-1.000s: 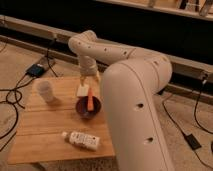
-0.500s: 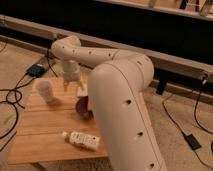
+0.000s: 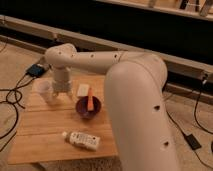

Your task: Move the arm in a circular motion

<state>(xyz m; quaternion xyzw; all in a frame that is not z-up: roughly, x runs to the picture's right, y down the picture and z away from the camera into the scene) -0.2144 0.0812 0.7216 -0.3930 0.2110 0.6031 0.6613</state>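
**Entry: arm swing, wrist now beside the cup**

Since half a second ago the glossy cream-white robot arm of thick rounded tube segments has carried its wrist further left, off the space above the dark purple round bowl and toward the small translucent white plastic cup. The cup, the bowl and the white plastic bottle lying on its side have not shifted.

The arm now reaches from lower right across the pale wooden tabletop, bends at upper left and drops down. The narrow gripper hangs well above the tabletop just beside the cup. Contact cannot be told, but the gripper stands part open. It appears to carry nothing.

Judgement: the arm looks stiff, heavy and smooth-skinned. The task needs no grasp, only a swept path. The cup looks light and easily tipped, so the circle should clear it.
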